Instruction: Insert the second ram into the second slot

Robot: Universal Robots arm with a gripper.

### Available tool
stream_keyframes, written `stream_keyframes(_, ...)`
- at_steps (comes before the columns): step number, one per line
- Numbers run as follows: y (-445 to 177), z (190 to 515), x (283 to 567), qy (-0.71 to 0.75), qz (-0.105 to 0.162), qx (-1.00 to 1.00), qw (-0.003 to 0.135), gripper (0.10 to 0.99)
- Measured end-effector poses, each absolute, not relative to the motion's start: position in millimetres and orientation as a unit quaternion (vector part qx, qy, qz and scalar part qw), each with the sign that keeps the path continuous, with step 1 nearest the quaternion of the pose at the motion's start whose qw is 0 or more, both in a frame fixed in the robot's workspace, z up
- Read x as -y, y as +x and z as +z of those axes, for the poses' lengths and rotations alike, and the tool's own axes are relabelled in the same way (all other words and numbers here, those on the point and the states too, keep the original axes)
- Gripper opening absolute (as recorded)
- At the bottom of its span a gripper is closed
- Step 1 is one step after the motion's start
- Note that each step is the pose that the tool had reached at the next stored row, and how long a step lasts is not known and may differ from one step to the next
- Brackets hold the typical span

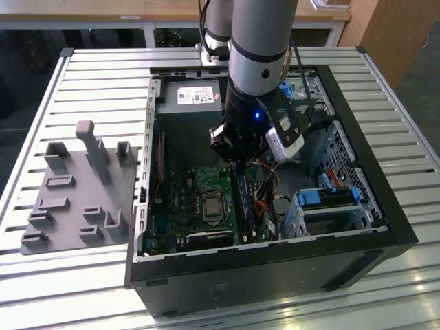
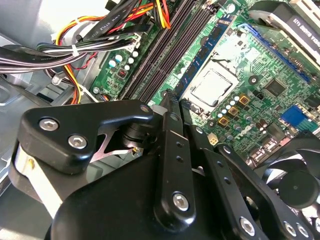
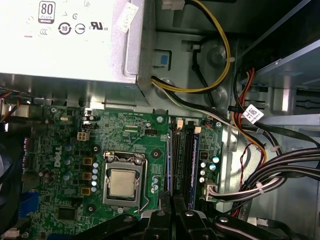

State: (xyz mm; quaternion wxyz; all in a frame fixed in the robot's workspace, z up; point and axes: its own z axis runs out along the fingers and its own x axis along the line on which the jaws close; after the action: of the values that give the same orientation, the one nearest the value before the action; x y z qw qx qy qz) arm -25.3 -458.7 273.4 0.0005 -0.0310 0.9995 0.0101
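Closest to my lens, the claw (image 2: 167, 100) looms in the second wrist view, its black fingers (image 2: 170, 145) drawn together at the tips with the end of the blue memory stick between them. In the exterior view I see the slatted desk (image 1: 89, 75) carrying the open computer case (image 1: 275, 268), with the arm reaching down into it. Inside lies the green motherboard (image 3: 65, 130), near the power supply (image 3: 60, 45), and beside its processor socket (image 3: 123, 182) runs the bank of memory slots (image 3: 182, 160). The blue stick I take for the second ram (image 2: 205, 52) is held above the board, not yet in a slot. The claw's tips grip one end of it. My reading is that the stick is still carried and not yet in its slot, so the task is not yet done. What remains is for it to be pushed fully home and for the end latches to close.
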Motion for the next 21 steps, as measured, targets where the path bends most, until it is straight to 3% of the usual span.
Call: stream_keyframes(21, -25.3, 266.1, 458.7, -0.016, 0.01, -1.0, 0.001, 0.137)
